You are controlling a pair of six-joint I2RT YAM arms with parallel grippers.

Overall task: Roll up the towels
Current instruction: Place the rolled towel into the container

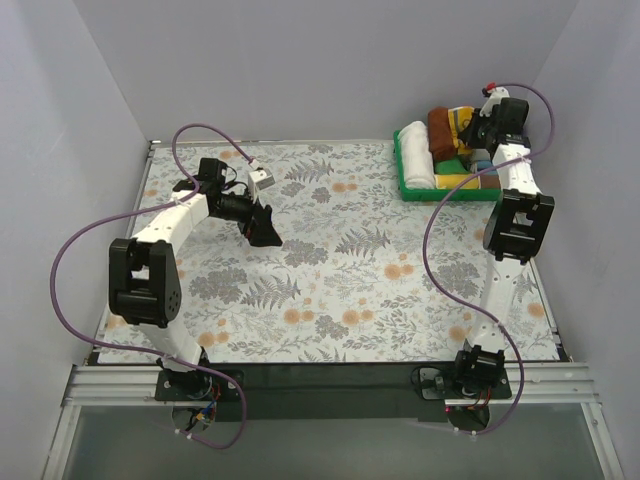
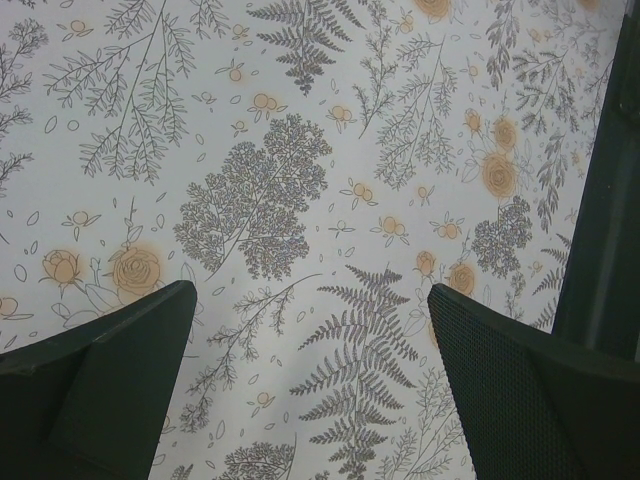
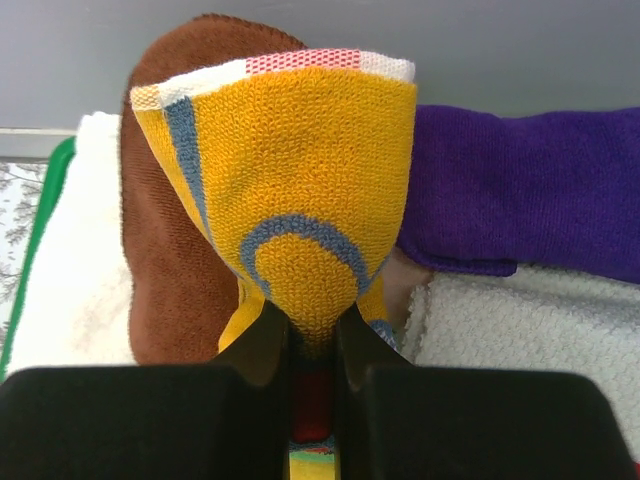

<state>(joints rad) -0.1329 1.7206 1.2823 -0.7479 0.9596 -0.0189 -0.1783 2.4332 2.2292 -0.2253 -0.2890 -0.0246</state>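
Over the far right corner of the desk (image 1: 340, 290), my right hand (image 3: 313, 340) is clenched on a pinched fold of the mustard-yellow towel with blue-grey markings (image 3: 290, 170), holding it up over the green plastic tray (image 1: 420, 193). Touching it behind, the plain rust-brown towel (image 3: 165, 270) stands beside a white cloth (image 3: 60, 300), with a purple cloth (image 3: 520, 190) on the other side. I judge this the putting-away step: the 2 towels are already rolled. Next I need to let go of this towel in the tray. My left hand (image 2: 310, 380) hangs released, holding nothing, over bare patterned desk with room to spread.
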